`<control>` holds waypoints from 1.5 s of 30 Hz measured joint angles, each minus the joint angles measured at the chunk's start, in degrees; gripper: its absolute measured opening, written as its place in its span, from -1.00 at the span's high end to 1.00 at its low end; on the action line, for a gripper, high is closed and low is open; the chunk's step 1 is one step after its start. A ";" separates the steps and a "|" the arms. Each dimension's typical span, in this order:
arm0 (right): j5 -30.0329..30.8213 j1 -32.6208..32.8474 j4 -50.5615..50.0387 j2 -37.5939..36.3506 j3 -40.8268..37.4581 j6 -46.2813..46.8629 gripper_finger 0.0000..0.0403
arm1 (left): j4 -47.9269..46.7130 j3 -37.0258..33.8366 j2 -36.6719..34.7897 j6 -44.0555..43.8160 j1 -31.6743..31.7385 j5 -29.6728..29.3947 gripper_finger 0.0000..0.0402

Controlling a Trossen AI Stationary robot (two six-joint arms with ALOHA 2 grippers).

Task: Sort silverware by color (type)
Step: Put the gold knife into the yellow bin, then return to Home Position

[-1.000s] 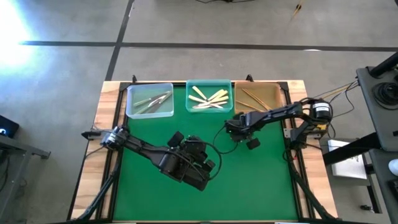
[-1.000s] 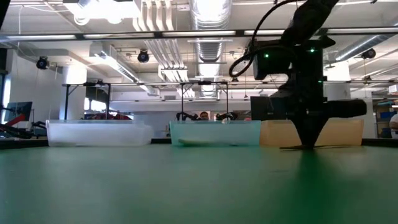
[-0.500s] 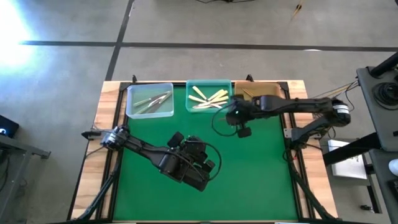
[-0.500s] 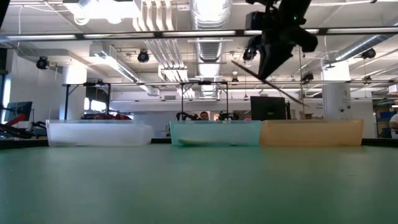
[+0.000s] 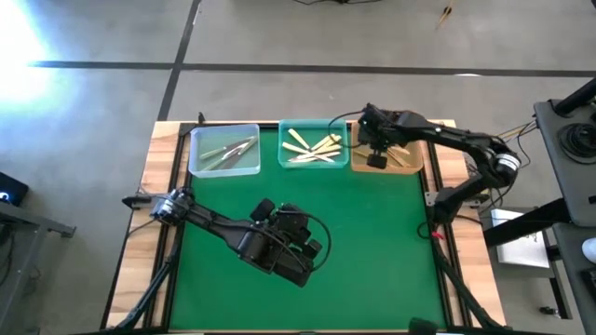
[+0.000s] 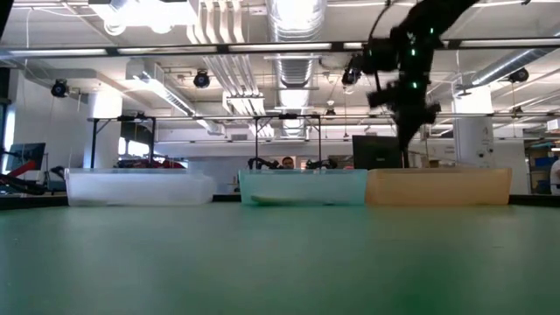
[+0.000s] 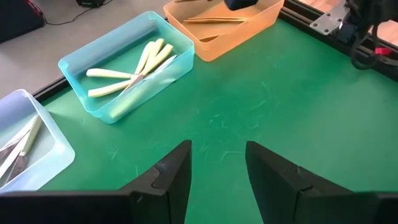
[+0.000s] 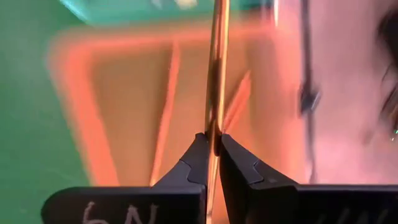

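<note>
— While the right gripper (image 5: 372,140) hangs over the orange tray (image 5: 406,166) at the far right of the table, what does the overhead view give us?

— Three trays in a row along the far edge: the clear tray (image 5: 197,166) with silver utensils (image 5: 228,151), the teal tray (image 5: 283,147) with cream utensils (image 5: 312,147), then the orange one with a tan-brown piece or two inside. The left gripper (image 5: 312,253) sits high over the green mat (image 5: 372,242), well apart from the trays.

— And from table height?

— The right gripper (image 6: 409,118) is up in the air above the orange tray (image 6: 437,186), pointing down. The other two trays stand beside it in a line.

— Left wrist camera?

— Left fingers (image 7: 174,177) partly open, nothing between them, green mat underneath. Beyond, cream utensils (image 7: 134,68) fan out in the teal tray (image 7: 118,106), and a brown stick (image 7: 214,19) lies in the orange tray (image 7: 249,34).

— Right wrist?

— Here's the grip: right fingertips (image 8: 200,155) pressed together on a thin tan-brown wooden utensil (image 8: 217,68), which runs straight out past them. Below it is the orange tray (image 8: 74,124), blurred, with more brown sticks (image 8: 168,106) lying in it.
</note>
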 joint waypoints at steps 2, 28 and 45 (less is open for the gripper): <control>-0.09 -3.40 -0.22 1.59 -1.87 2.59 0.95 | 0.04 0.00 0.00 -0.07 -0.14 0.00 0.33; -46.71 -7.08 -3.63 -28.97 -2.99 18.95 0.57 | -2.09 -2.72 -9.56 14.54 -0.12 0.06 0.33; -46.46 -5.03 11.55 -45.86 -11.32 38.63 0.59 | 5.90 -64.68 -55.88 -3.22 -0.57 2.14 0.33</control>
